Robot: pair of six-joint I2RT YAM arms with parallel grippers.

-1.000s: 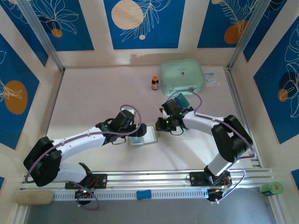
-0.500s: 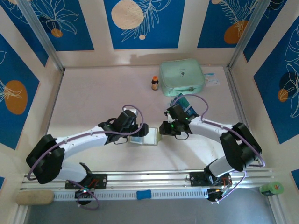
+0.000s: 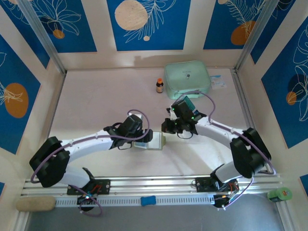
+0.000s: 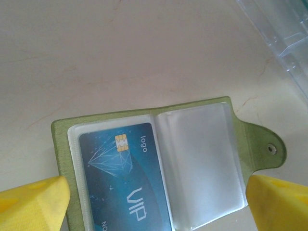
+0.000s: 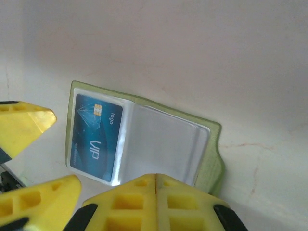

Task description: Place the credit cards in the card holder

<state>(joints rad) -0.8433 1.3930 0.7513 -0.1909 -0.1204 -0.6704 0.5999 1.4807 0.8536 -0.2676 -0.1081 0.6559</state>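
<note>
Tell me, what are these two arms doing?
They're filling a small green card holder lying open on the table. One blue card already sits in a clear pocket; the pocket beside it looks empty. The left gripper is spread open, a finger at each end of the holder. The right gripper hovers shut at its edge, holding nothing.

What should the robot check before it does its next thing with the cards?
1. Card holder lying open: ok.
2. Credit card tucked in its pocket: ok.
3. Neighbouring clear pocket empty: ok.
4. Left gripper open, a finger at each side of the holder: ok.
5. Right gripper holding a card: not ok; it is shut and no card is visible in it.
</note>
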